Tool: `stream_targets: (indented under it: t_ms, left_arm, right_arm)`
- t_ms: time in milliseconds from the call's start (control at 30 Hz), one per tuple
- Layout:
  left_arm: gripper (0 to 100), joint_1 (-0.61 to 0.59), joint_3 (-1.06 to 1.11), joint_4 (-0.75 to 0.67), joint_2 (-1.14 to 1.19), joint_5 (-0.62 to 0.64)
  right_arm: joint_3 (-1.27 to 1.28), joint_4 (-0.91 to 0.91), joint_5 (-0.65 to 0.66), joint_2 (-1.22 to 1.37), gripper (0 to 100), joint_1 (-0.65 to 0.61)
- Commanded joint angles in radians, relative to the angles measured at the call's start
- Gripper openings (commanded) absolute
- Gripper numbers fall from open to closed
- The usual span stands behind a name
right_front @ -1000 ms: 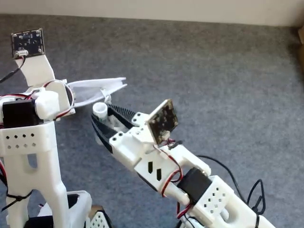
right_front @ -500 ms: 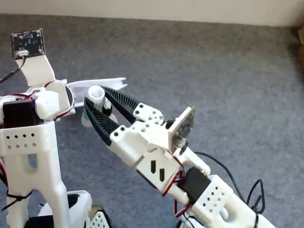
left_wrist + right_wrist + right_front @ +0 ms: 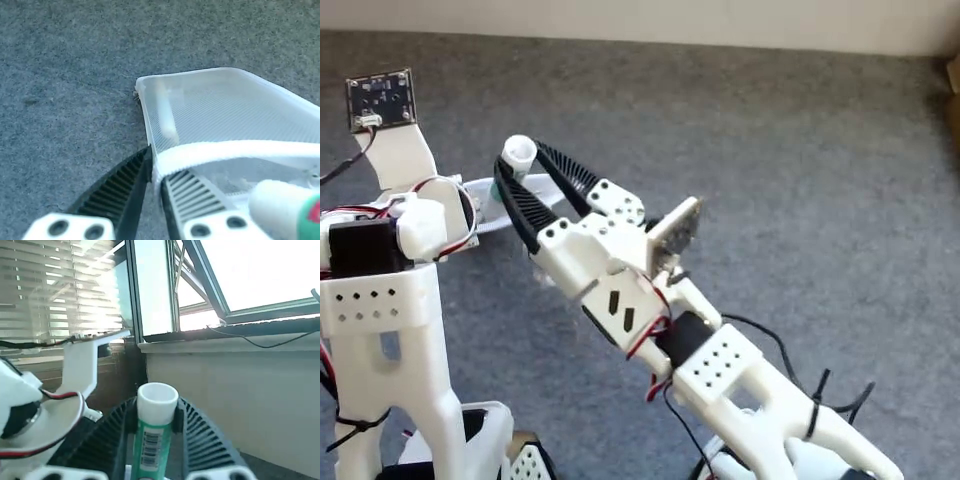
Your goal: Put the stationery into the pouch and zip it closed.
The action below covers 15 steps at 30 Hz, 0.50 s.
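A translucent white mesh pouch (image 3: 225, 110) lies open on the grey carpet, with a white stick (image 3: 165, 112) inside it. My left gripper (image 3: 154, 172) is shut on the pouch's white rim. In the high view the pouch (image 3: 480, 190) sticks out beside the left arm. My right gripper (image 3: 520, 160) is shut on a glue stick (image 3: 518, 153) with a white cap and green body, held above the pouch mouth with the cap up. The right wrist view shows the glue stick (image 3: 152, 435) upright between the black fingers (image 3: 197, 440). Its lower end appears in the left wrist view.
Grey carpet (image 3: 800, 170) covers the floor, open to the right and back. A pale wall edge (image 3: 670, 20) runs along the far side. The left arm's tall white body (image 3: 390, 300) stands close to the right gripper.
My right gripper has risen and moved back and left with the glue stick, from low beside the pouch to above its mouth. The left arm keeps holding the rim.
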Motion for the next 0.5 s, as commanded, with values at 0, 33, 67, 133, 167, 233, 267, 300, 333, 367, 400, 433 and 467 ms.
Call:
stream_targets:
  t_ms: [0, 33, 67, 133, 167, 233, 267, 300, 333, 367, 400, 433, 467]
  left_arm:
    - [1, 0.021, 0.004, -0.023, -0.002, -0.006]
    - [1, 0.021, 0.004, -0.023, -0.002, -0.006]
    - [1, 0.021, 0.004, -0.023, -0.002, -0.006]
    - [1, 0.021, 0.004, -0.023, -0.002, -0.006]
    - [1, 0.021, 0.004, -0.023, -0.002, -0.006]
    - [1, 0.021, 0.004, -0.021, -0.002, -0.006]
    - [1, 0.021, 0.004, -0.021, -0.002, -0.006]
    - [1, 0.021, 0.004, -0.021, -0.002, -0.006]
    - [1, 0.021, 0.004, -0.021, -0.002, -0.006]
    - [1, 0.021, 0.004, -0.021, -0.002, -0.006]
    - [1, 0.021, 0.004, -0.020, -0.002, -0.006]
    - [1, 0.021, 0.004, -0.020, -0.002, -0.006]
    - [1, 0.021, 0.004, -0.020, -0.002, -0.006]
  right_arm:
    - [-0.021, -0.035, 0.002, 0.036, 1.9, 0.013]
    - [-0.022, -0.035, 0.002, 0.048, 1.9, 0.013]
    - [-0.018, -0.035, 0.002, 0.059, 1.9, 0.013]
    - [-0.016, -0.035, 0.002, 0.079, 1.9, 0.012]
    - [-0.016, -0.035, 0.002, 0.090, 1.9, 0.012]
    - [-0.016, -0.035, 0.002, 0.111, 1.9, 0.013]
    - [-0.016, -0.035, 0.003, 0.120, 1.9, 0.013]
    - [-0.016, -0.033, 0.015, 0.131, 1.9, 0.013]
    - [-0.015, -0.033, 0.052, 0.142, 1.9, 0.012]
    - [-0.015, -0.033, 0.101, 0.153, 1.9, 0.010]
    - [-0.015, -0.033, 0.157, 0.165, 1.9, 0.004]
    - [-0.015, -0.033, 0.204, 0.174, 1.9, -0.005]
    - [-0.015, -0.030, 0.244, 0.185, 1.9, -0.013]
